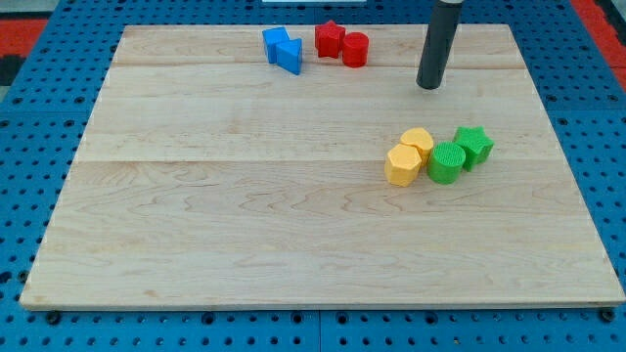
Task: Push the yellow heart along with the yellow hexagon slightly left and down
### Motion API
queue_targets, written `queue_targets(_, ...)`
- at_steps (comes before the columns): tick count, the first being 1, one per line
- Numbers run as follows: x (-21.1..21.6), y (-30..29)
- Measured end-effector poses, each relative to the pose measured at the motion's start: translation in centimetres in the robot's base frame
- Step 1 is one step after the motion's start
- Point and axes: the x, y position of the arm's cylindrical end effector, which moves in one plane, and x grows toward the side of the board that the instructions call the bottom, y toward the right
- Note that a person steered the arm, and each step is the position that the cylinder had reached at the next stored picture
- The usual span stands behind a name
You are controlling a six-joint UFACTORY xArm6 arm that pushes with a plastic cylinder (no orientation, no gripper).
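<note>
The yellow heart [419, 143] and the yellow hexagon [402, 165] lie touching each other right of the board's middle, the hexagon below and left of the heart. My tip [428, 86] stands on the board above them, apart from the heart by a clear gap toward the view's top. The dark rod rises out of the view's top edge.
A green round block [446, 162] touches the yellow pair on their right, with a green star [474, 146] beside it. Two blue blocks [283, 48], a red star [330, 39] and a red cylinder [355, 49] sit near the top edge of the wooden board [245, 215].
</note>
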Motion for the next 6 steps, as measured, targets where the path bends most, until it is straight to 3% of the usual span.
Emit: queue_targets(6,0.8,-0.5)
